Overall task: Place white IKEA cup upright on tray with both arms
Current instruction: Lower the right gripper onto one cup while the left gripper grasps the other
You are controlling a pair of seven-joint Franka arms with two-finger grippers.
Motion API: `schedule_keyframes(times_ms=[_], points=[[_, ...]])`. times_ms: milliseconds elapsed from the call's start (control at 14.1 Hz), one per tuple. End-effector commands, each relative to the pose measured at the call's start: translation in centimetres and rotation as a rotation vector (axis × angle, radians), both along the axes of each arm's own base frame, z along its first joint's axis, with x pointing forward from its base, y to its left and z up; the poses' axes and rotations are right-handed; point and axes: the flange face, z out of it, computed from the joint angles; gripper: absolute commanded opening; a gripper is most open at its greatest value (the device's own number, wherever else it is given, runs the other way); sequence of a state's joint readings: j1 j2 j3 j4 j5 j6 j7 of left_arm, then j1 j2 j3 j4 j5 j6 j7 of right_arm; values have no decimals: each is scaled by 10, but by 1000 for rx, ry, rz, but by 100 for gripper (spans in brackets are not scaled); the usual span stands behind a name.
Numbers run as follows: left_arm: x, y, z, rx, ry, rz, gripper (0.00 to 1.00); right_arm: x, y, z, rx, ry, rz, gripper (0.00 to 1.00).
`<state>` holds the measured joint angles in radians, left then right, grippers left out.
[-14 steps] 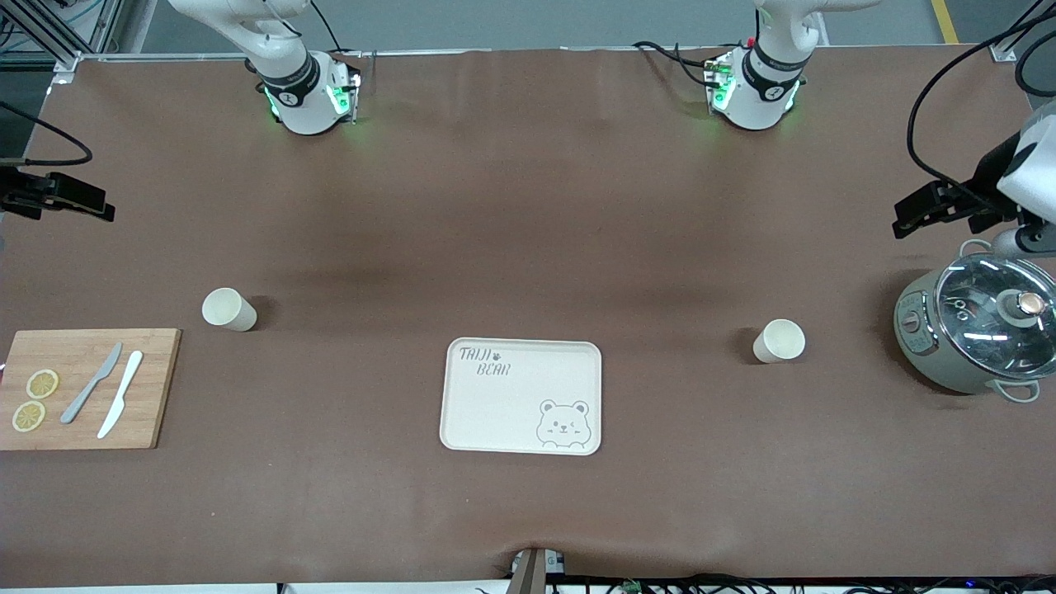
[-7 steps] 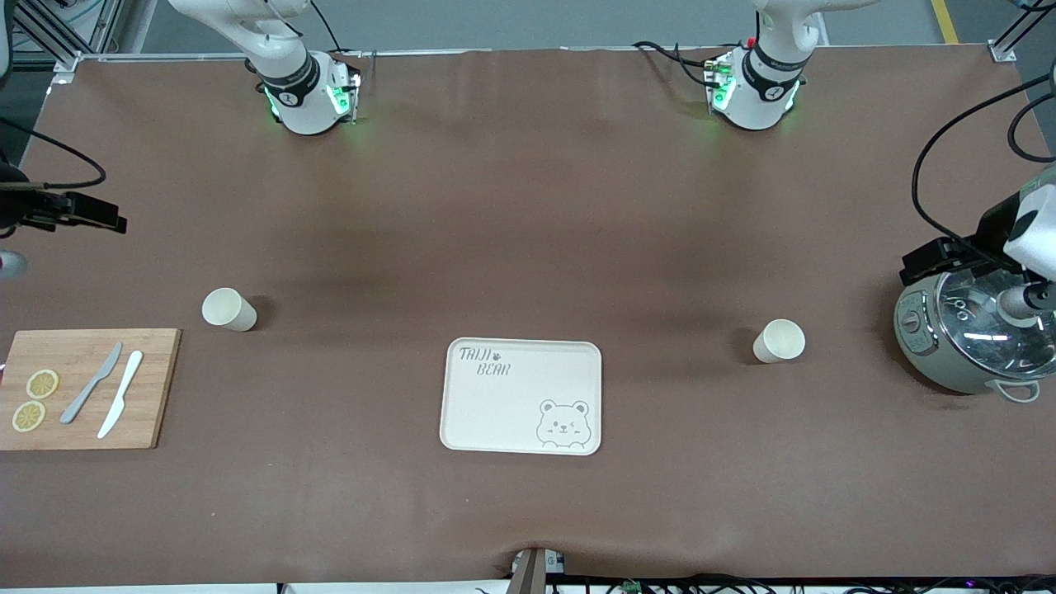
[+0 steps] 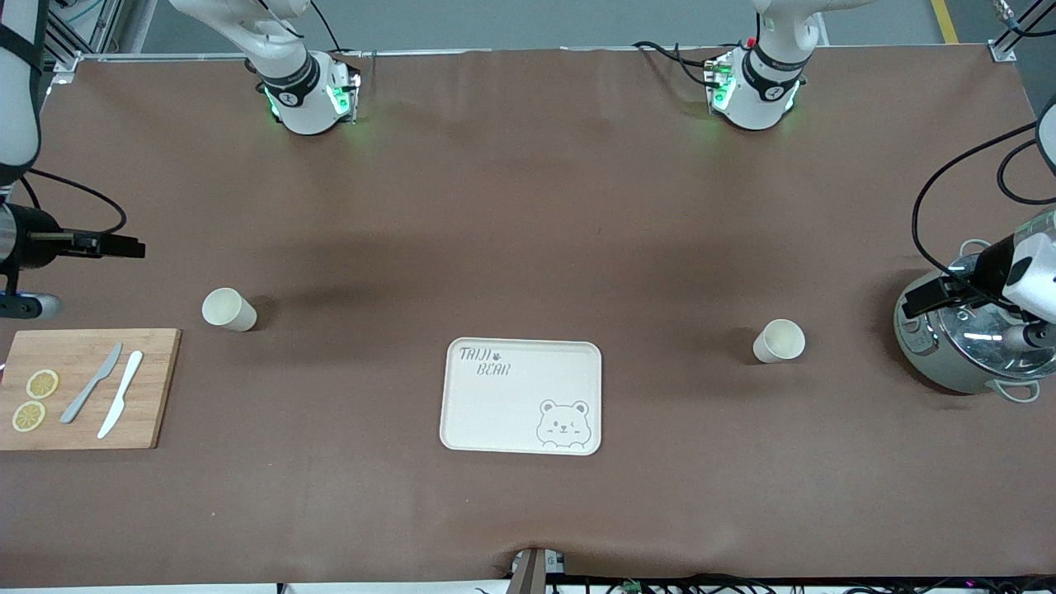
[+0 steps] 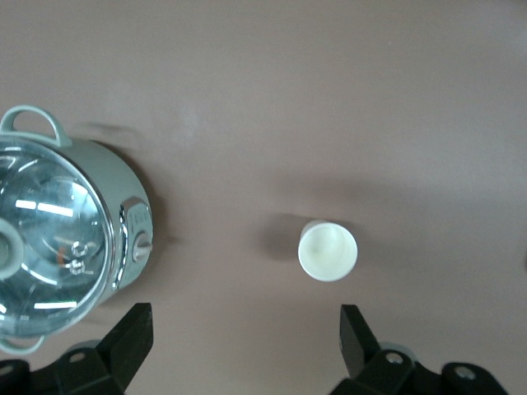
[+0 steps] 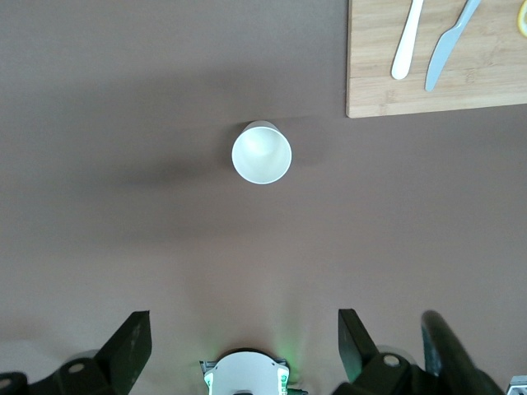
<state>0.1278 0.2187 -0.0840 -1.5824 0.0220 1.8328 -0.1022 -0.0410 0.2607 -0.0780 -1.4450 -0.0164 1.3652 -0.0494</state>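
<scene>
Left tool (image 3: 928,299), fingers spread wide, hangs over the pot's (image 3: 961,351) rim; right tool (image 3: 115,246), equally wide, hangs over bare table (image 3: 528,206) above the cutting board (image 3: 157,388). One upright cup (image 3: 778,341) stands toward the left arm's end, another cup (image 3: 228,309) toward the right arm's. The tray (image 3: 462,429) lies between them, nearer the front camera, with bare table on every edge.

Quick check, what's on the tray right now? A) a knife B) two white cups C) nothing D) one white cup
C: the tray shows only its print; one white cup stands on the table near the cutting board, the other cup toward the pot, and both knives lie on the board.
</scene>
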Motion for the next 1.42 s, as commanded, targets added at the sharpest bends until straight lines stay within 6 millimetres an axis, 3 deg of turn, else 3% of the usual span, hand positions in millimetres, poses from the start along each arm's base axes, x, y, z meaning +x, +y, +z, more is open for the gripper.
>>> schedule_keyframes(times_ms=[0,213,427,783,996,1352], points=[[9,3,-13,22,-24,-27,100,4,-4,-12,3,-19,-10,100],[19,-2,-39,14,-35,-36,100,5,-10,-44,3,-31,-20,100],[26,-11,-82,-5,-29,-46,100,4,-17,-66,5,-39,-32,100],[10,-19,-143,-14,38,-58,100,-1,-28,-104,4,-66,-51,100],[0,-19,-178,-17,40,-58,100,-2,-26,-113,9,-79,-55,100],[-7,-18,-213,-21,31,-56,100,-6,-26,-135,36,-94,-78,100]])
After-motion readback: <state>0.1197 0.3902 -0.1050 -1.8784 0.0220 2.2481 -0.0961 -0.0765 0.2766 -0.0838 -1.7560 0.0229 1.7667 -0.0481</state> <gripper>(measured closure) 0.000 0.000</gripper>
